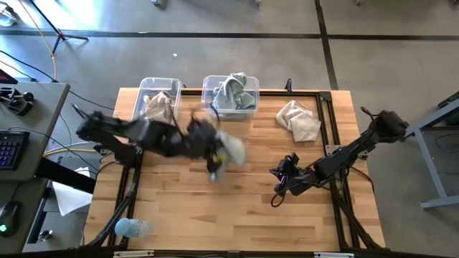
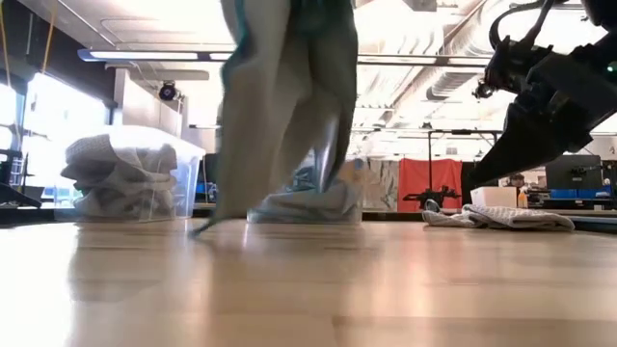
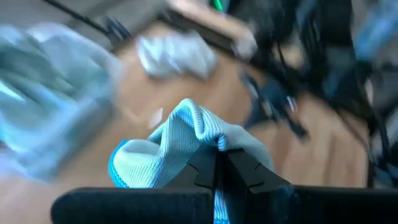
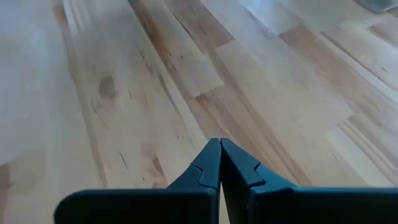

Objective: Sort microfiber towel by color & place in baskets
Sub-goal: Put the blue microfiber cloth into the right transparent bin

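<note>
1. Microfiber towels sit in four spots: a teal one (image 1: 231,150) hangs from the left gripper (image 1: 214,159) above the table's middle, more teal ones (image 1: 231,92) fill the right basket (image 1: 251,101), beige ones (image 1: 159,106) fill the left basket (image 1: 143,89), and a beige heap (image 1: 299,120) lies loose on the table (image 1: 229,208) at far right.
2. Left gripper: fingers pressed together, pinching a fold of the teal towel (image 3: 186,134); the left wrist view shows cloth bunched over the finger tips (image 3: 214,165).
3. Held towel is off the wood. In the low view it hangs as a long drape (image 2: 284,106) whose bottom corner reaches down about to the tabletop level.
4. Left arm reaches in from the left edge, just near of both baskets.
5. Both baskets stand side by side at the far edge, left of centre, clear-walled; in the low view the left one (image 2: 183,173) shows beige cloth piled below its rim.
6. Right gripper (image 1: 281,180) hovers low over bare wood on the right half, near of the loose beige heap and well apart from it.
7. Right fingers are closed tip to tip (image 4: 219,163) with nothing between them.
8. Low view: loose beige heap (image 2: 496,217) lies flat at right, under the right arm (image 2: 549,106).
9. A clear plastic bottle (image 1: 133,228) lies at the near left corner.
</note>
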Tool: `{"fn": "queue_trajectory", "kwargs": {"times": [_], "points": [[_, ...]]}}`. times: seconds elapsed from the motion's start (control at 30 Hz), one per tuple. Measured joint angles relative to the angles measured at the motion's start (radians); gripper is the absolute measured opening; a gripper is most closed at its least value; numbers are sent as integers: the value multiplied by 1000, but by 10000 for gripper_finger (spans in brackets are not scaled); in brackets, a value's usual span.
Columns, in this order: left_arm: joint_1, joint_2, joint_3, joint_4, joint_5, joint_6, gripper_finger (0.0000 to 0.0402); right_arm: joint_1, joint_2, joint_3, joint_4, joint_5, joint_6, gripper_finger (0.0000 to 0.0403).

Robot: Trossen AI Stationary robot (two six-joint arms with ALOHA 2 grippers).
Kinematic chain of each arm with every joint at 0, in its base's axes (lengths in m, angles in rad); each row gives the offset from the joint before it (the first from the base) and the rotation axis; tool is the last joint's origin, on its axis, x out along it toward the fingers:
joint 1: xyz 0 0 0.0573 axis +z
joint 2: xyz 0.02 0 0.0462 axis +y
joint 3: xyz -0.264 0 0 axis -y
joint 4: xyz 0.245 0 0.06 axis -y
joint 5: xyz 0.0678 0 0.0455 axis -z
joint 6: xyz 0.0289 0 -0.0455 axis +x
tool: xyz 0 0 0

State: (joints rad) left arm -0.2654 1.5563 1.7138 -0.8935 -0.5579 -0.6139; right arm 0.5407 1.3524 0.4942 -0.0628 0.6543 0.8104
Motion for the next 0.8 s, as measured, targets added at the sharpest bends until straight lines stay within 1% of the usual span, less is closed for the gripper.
{"fn": "queue_trajectory", "kwargs": {"times": [0.07,0.13,0.3,0.37,0.43,0.6,0.7,0.8], "points": [[59,-38,0,57,-17,60,0,-2,14,0,8,0,6,0],[135,-65,0,140,-10,132,0,-2,26,0,18,0,14,0],[338,-91,0,402,66,274,0,-2,51,0,28,1,31,0],[413,-99,0,486,103,306,0,-2,58,0,29,0,46,0],[475,-102,2,547,109,313,0,-2,63,0,30,0,46,0],[596,-93,2,545,129,284,0,-2,63,0,31,-1,53,0],[617,-73,2,524,130,255,0,-2,63,0,30,-1,53,0],[616,-38,2,524,75,249,0,-2,63,0,30,-1,46,0]]}}
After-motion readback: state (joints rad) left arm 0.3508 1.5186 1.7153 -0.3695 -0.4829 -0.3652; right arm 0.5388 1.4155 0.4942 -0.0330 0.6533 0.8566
